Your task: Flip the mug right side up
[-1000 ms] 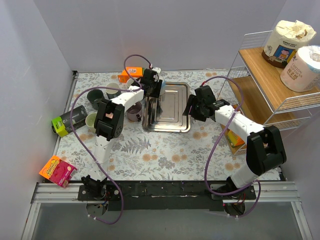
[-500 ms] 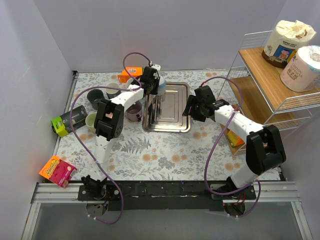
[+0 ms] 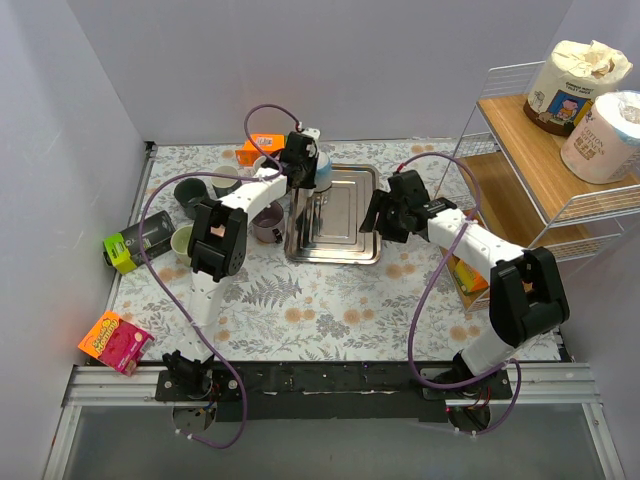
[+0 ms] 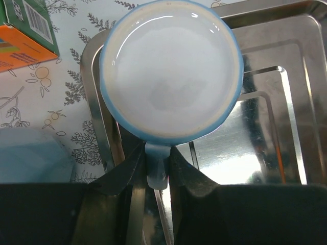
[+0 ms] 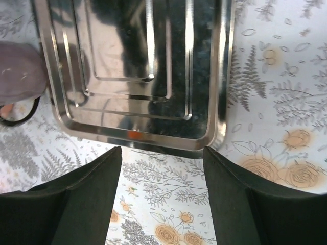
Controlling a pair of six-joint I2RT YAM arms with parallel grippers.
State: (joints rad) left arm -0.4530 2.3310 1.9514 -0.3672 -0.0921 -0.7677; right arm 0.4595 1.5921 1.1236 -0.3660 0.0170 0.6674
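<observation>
Mug first: it is round and shiny, blue on the outside, with a pale white round face turned up to the left wrist camera. I cannot tell if that face is its inside or its bottom. A small blue handle sticks out from it. The left gripper has its two dark fingers pinching that handle, one on each side.

The mug is over the far left corner of the tray and hangs a bit past the rim. I cannot tell if it touches the metal.

The tray is flat silver metal, bright like a mirror, with stepped lines and round corners. Its big middle part is bare metal.

The right gripper hangs over the right edge of the tray. Its black fingers are spread wide with nothing between them.

A cloth with leaves and flowers lies under it all. An orange and green box with sharp corners is near the mug, off the tray. A purple cup is just beside the tray's left rim.
</observation>
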